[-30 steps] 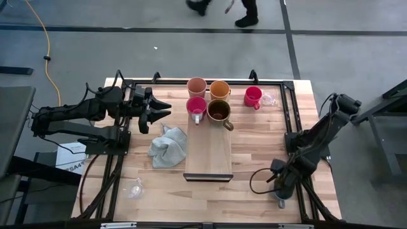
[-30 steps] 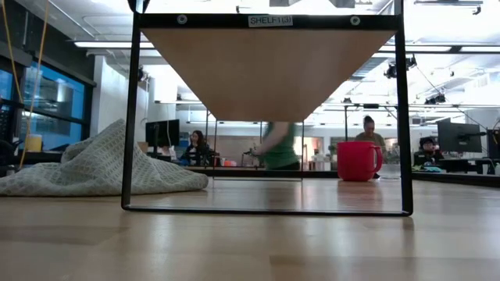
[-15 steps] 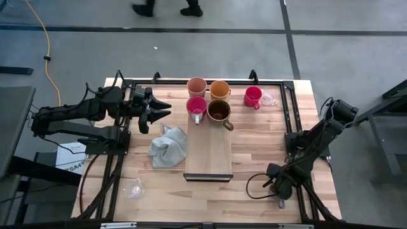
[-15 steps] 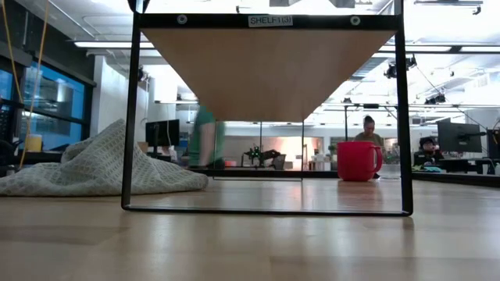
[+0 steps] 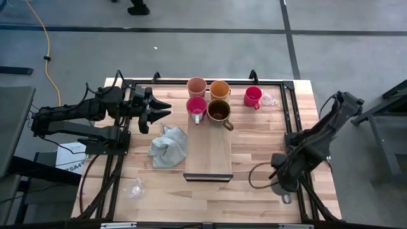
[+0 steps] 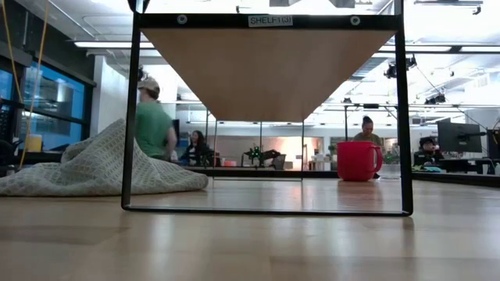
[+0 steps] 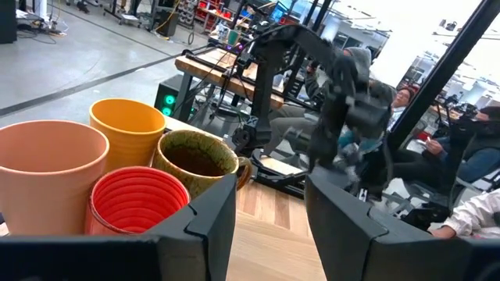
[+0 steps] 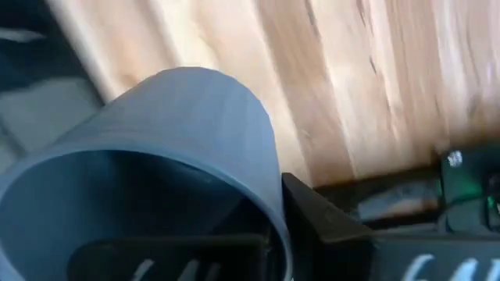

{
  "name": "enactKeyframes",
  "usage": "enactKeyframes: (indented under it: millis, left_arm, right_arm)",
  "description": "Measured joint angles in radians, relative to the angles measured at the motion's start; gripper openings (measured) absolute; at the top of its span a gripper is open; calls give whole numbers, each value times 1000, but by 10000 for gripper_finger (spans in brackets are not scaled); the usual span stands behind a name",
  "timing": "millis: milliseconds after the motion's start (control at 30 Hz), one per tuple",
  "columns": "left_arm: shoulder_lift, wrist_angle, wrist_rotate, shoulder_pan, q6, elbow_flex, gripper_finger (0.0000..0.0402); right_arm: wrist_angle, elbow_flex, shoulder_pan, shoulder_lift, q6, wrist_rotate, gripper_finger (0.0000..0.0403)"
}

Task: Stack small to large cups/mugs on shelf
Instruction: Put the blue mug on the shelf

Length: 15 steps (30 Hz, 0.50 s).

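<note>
right gripper (image 5: 284, 186) shifted with blue-grey cup (image 8: 164, 148), person (image 6: 153, 125) walked left

crumpled grey cloth (image 5: 166, 146); yellow cable (image 5: 42, 32) on floor; person in green (image 6: 154, 125)

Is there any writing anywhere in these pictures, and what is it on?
"SHELF (3)": small white label on the dark top bar of the shelf, low view; the number is barely legible.
"SAM...": cut-off print on white paper under the left arm, high view.
Nothing readable on the cups.
</note>
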Motion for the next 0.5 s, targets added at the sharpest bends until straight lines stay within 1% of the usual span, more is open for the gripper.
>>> enactKeyframes:
  millis: [100,233,367,500]
  left_arm:
    - [0,0,0,0,0,0,140]
    - [0,0,0,0,-2,0,140]
    - [0,1,10,0,-11,0,140]
    - [0,6,86,0,-30,0,140]
  right_arm:
    - [-33,114,-64,-22,-67,28,2]
    - [-42,280,-171,-8,-200,78,1]
    - [-42,440,-286,44,-326,214,1]
    - [-51,558,-390,130,-441,329,1]
